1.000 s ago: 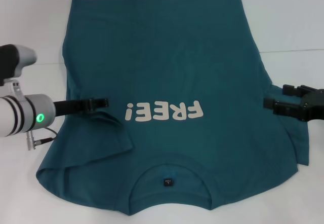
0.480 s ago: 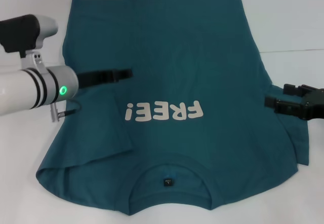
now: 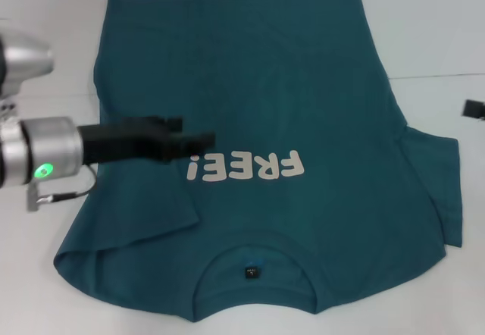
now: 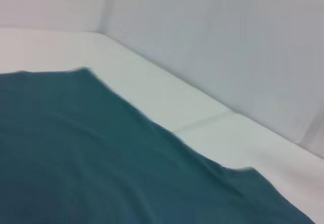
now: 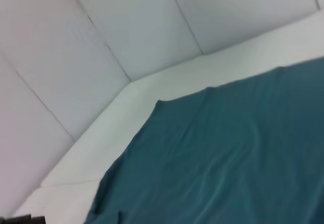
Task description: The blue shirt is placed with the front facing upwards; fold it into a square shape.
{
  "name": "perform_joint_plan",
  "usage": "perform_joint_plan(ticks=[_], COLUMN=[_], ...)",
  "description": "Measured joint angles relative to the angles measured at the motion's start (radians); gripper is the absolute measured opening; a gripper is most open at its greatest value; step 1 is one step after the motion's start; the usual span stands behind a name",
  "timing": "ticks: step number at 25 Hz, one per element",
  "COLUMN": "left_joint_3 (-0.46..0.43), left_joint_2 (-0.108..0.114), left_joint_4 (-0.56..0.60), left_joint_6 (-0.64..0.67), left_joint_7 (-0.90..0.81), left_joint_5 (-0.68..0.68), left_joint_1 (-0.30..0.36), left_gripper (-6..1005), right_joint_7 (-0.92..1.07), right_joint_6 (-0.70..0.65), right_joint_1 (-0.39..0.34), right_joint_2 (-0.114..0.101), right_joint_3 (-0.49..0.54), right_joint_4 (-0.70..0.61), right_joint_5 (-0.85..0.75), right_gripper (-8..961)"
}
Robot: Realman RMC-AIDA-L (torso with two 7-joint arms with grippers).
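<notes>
The blue shirt (image 3: pixel 303 92) lies flat on the white table, front up, with the collar and black neck tag (image 3: pixel 251 273) nearest me. The off-white "FREE!" print (image 3: pixel 246 166) shows on the chest. The sleeve on my left (image 3: pixel 144 206) is folded inward onto the body. The sleeve on my right (image 3: pixel 439 183) lies spread out. My left gripper (image 3: pixel 195 136) hovers over the shirt just left of the print. Only the tip of my right gripper (image 3: pixel 474 109) shows at the right edge, clear of the shirt. The shirt also shows in the left wrist view (image 4: pixel 101 158) and the right wrist view (image 5: pixel 228 158).
The white table (image 3: pixel 439 32) runs around the shirt on all sides. A pale wall (image 4: pixel 228 41) stands behind the table's far edge, also in the right wrist view (image 5: pixel 126 26).
My left gripper swung up and then further right over the shirt, toward the print. My right gripper drew back to the right, off the sleeve, almost out of view.
</notes>
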Motion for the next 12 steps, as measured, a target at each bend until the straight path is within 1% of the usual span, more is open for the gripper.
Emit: perform_joint_plan(ticks=[1, 2, 4, 6, 8, 11, 12], left_joint_3=[0.0, 0.0, 0.007, 0.013, 0.014, 0.013, 0.011], left_joint_2=[-0.005, -0.012, -0.022, -0.025, -0.025, -0.025, -0.025], left_joint_4=[0.026, 0.061, 0.101, 0.113, 0.107, 0.089, 0.081], left_joint_6=[0.028, 0.065, 0.104, 0.128, 0.143, 0.141, 0.138], left_joint_7=[0.026, 0.065, 0.127, 0.174, 0.202, 0.224, 0.23], left_joint_5=[-0.002, -0.003, -0.006, -0.012, -0.023, -0.029, -0.029], left_joint_1=[0.024, 0.064, 0.121, 0.161, 0.186, 0.196, 0.196], left_gripper=[792, 797, 807, 817, 819, 821, 822], right_joint_7=[0.084, 0.154, 0.307, 0.427, 0.501, 0.538, 0.54], right_joint_6=[-0.037, -0.067, -0.135, -0.185, -0.214, -0.214, -0.212], right_joint_1=[-0.003, -0.006, -0.002, 0.01, 0.023, 0.051, 0.056], right_joint_2=[-0.016, -0.03, -0.058, -0.077, -0.085, -0.091, -0.092], right_joint_3=[0.0, 0.0, 0.002, 0.007, 0.019, 0.06, 0.072], right_joint_4=[-0.031, -0.059, -0.12, -0.17, -0.211, -0.232, -0.231], right_joint_5=[-0.017, -0.037, -0.111, -0.199, -0.295, -0.46, -0.479], right_gripper=[925, 925, 925, 924, 924, 923, 923])
